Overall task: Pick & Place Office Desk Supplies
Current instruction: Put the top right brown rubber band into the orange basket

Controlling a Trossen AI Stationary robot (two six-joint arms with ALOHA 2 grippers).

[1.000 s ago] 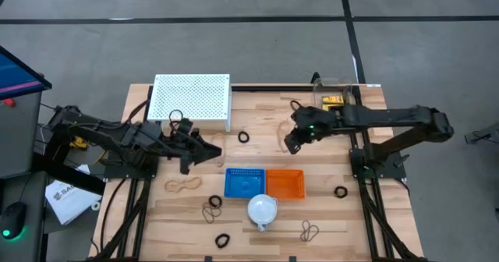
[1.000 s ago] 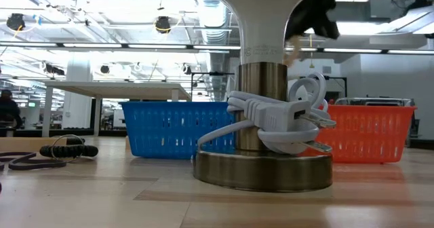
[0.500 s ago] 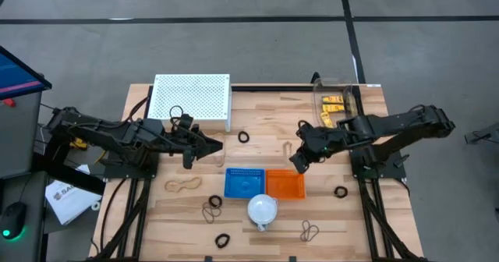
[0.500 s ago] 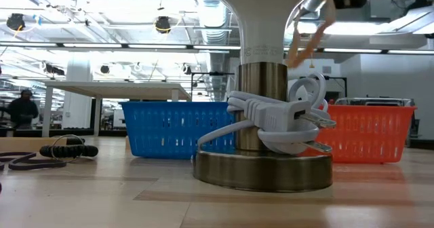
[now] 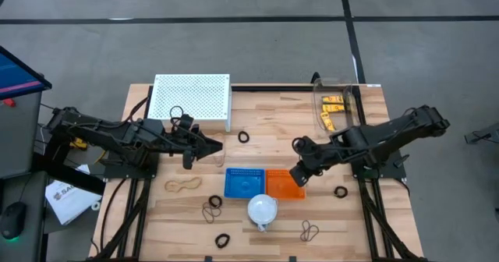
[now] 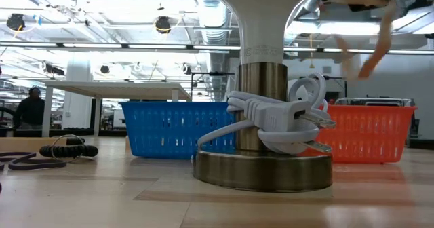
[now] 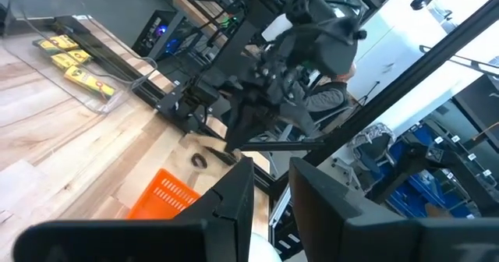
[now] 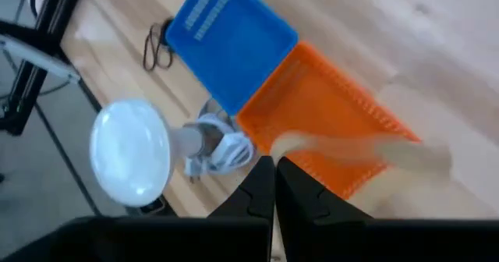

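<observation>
My right gripper hovers over the right part of the orange basket, shut on a thin tan rubber band. The band also shows dangling in the low view. My left gripper waits level over the table's left middle; a gap shows between its fingers, with nothing in it. Other tan bands and black rings lie loose on the table. Yellow clips lie in a clear tray at the far right. My right gripper pinches the tan rubber band between its two shut fingers, at the end of the loop. The fingers slant down from the table's right. The band hangs slack below them, clear of the table, above the orange basket.
A blue basket stands beside the orange one. A white-domed lamp with a brass base and coiled cord stands just near of them. A white perforated box sits at the far left. More bands and rings lie near the front.
My right gripper has swung from the table's far middle toward the near edge, ending over the orange basket, and has rolled and tipped further down. It stayed shut on the tan band, which has travelled with it and swings beneath it.
</observation>
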